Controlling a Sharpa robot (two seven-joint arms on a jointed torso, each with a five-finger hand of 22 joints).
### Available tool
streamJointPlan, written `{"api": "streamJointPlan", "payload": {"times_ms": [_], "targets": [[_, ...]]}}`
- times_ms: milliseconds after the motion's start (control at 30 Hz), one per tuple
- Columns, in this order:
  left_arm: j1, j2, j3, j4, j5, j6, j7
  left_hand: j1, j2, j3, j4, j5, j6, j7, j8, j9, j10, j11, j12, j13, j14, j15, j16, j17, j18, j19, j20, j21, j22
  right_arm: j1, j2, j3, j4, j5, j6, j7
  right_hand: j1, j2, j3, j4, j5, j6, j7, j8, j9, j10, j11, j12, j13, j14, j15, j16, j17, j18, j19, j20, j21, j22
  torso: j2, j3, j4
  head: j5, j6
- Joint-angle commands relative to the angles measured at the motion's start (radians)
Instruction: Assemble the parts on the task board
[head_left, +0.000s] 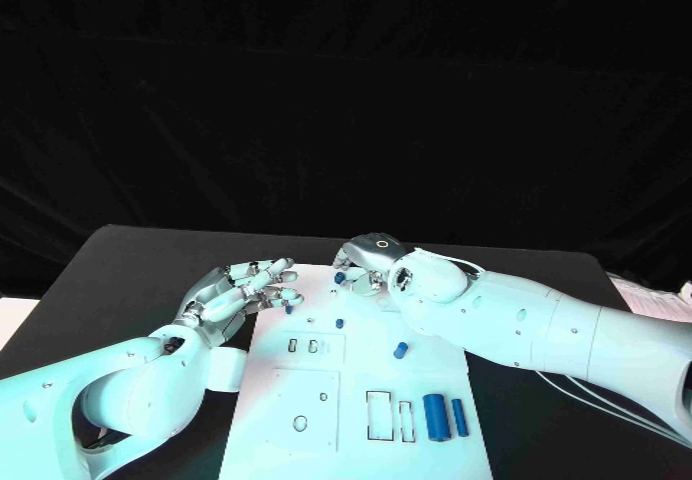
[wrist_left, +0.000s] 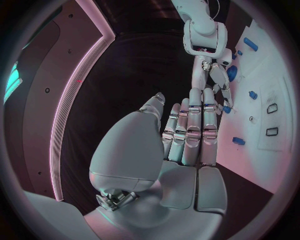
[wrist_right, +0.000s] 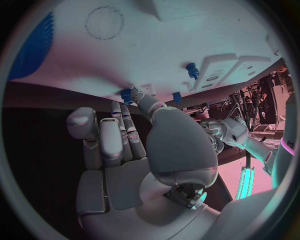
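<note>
The right hand (head_left: 378, 268) opens beside a small blue peg (head_left: 339, 277) at the task board's (head_left: 433, 372) far edge on the bench. The left hand (head_left: 248, 287) hovers beside it, fingers apart, holding nothing. The peg looks light, rigid and slippery; best gripped by its sides.

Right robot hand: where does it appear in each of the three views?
Head view: right robot hand at the task board's far edge.
Left wrist view: right robot hand, fingertips at the board's edge.
Right wrist view: right robot hand in the middle, fingertips at the board.
Shared landmark: the white task board.
</note>
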Motion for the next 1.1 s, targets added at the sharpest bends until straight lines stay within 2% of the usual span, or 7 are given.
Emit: {"api": "streamJointPlan", "payload": {"times_ms": [33, 367, 533, 667, 800, 833, 1100], "targets": [[0.002, -0.004, 0.001, 0.001, 0.001, 0.021, 0.003, 0.003, -0.001, 0.000, -0.007, -0.007, -0.001, 0.008, -0.005, 0.000, -0.001, 0.007, -0.006, 0.001, -0.001, 0.005, -0.004, 0.002, 0.019, 0.004, 0.006, -0.005, -0.001, 0.000, -0.026, 0.000, 0.031, 0.002, -0.036, 0.002, 0.006, -0.014, -0.010, 0.006, -0.003, -0.006, 0.001, 0.001, 0.001, -0.003, 0.002, 0.005, 0.001, 0.000, 0.009, -0.018, -0.028, 0.009, -0.011, 0.001, -0.012, -0.017, 0.001, 0.0009, -0.0037, 0.000, 0.003], [0.002, -0.009, 0.001, 0.002, 0.002, 0.023, 0.002, 0.002, -0.001, 0.000, -0.007, -0.011, -0.001, 0.008, -0.006, 0.000, -0.001, 0.007, -0.007, 0.001, -0.001, 0.005, -0.006, 0.003, 0.019, 0.004, 0.006, -0.006, -0.002, 0.013, -0.181, 0.017, 0.179, 0.115, -0.023, -0.006, 0.024, -0.011, 0.002, 0.046, 0.002, 0.044, -0.011, 0.010, 0.007, 0.183, -0.033, 0.073, 0.022, 0.028, -0.018, 0.042, 0.082, -0.008, 0.052, -0.014, 0.045, 0.082, -0.005, 0.0061, -0.0153, -0.004, 0.004], [0.002, -0.007, 0.001, -0.005, 0.004, 0.024, 0.002, 0.003, 0.000, 0.001, -0.008, -0.012, 0.001, 0.008, -0.006, 0.000, 0.000, 0.007, -0.007, 0.001, -0.001, 0.005, -0.006, 0.003, 0.019, 0.004, 0.006, -0.006, -0.003, 0.034, -0.275, 0.023, 0.244, 0.194, 0.048, -0.067, -0.042, -0.098, -0.092, 0.093, 0.036, 0.032, -0.033, 0.003, 0.003, 0.333, -0.064, 0.139, 0.067, 0.031, -0.043, 0.060, 0.113, -0.010, 0.061, -0.034, 0.052, 0.091, -0.013, 0.0077, -0.0260, -0.005, 0.002], [0.002, -0.005, 0.000, -0.008, 0.009, 0.026, 0.004, 0.004, 0.002, 0.002, -0.009, -0.014, 0.004, 0.007, -0.006, 0.001, 0.003, 0.006, -0.007, 0.002, -0.001, 0.005, -0.008, 0.005, 0.020, 0.004, 0.006, -0.007, -0.003, 0.041, -0.327, 0.025, 0.275, 0.208, 0.089, -0.110, -0.031, -0.108, -0.222, 0.132, 0.070, 0.028, -0.053, 0.005, 0.004, 0.430, -0.086, 0.228, 0.154, 0.044, -0.064, 0.098, 0.184, -0.026, 0.105, -0.057, 0.095, 0.168, -0.017, 0.0090, -0.0325, -0.004, 0.005], [0.002, -0.003, 0.000, -0.010, 0.011, 0.029, 0.003, 0.005, 0.002, 0.002, -0.010, -0.014, 0.005, 0.006, -0.006, 0.001, 0.005, 0.006, -0.007, 0.002, -0.001, 0.005, -0.009, 0.005, 0.020, 0.005, 0.006, -0.008, -0.004, 0.041, -0.353, 0.025, 0.280, 0.234, 0.123, -0.137, 0.064, -0.058, -0.410, 0.234, 0.093, 0.011, -0.051, 0.010, 0.006, 0.397, -0.087, 0.761, 0.748, 0.059, -0.067, 0.167, 0.313, -0.044, 0.149, -0.058, 0.147, 0.258, -0.018, 0.0116, -0.0355, -0.005, 0.002], [0.002, -0.002, 0.000, -0.010, 0.011, 0.029, 0.003, 0.005, 0.002, 0.002, -0.010, -0.014, 0.005, 0.006, -0.006, 0.001, 0.005, 0.006, -0.007, 0.002, -0.001, 0.005, -0.009, 0.005, 0.020, 0.005, 0.006, -0.008, -0.004, 0.041, -0.355, 0.025, 0.278, 0.240, 0.128, -0.142, 0.082, -0.066, -0.430, 0.269, 0.090, 0.007, -0.047, 0.008, 0.006, 0.384, -0.083, 0.887, 0.891, 0.064, -0.057, 0.186, 0.354, -0.045, 0.158, -0.059, 0.161, 0.283, -0.018, 0.0125, -0.0366, -0.005, 0.001], [0.001, 0.002, 0.000, -0.015, 0.012, 0.033, 0.001, 0.005, 0.003, 0.002, -0.010, -0.015, 0.006, 0.006, -0.006, 0.001, 0.006, 0.005, -0.008, 0.002, -0.001, 0.005, -0.010, 0.006, 0.020, 0.005, 0.006, -0.008, -0.004, 0.027, -0.336, 0.023, 0.238, 0.282, 0.175, -0.156, 0.130, -0.080, -0.463, 0.389, 0.110, -0.015, -0.027, 0.006, 0.005, 0.474, -0.061, 1.412, 1.421, 0.085, -0.038, 0.249, 0.506, -0.069, 0.213, -0.037, 0.232, 0.412, -0.017, 0.0140, -0.0348, -0.006, 0.000]]}}
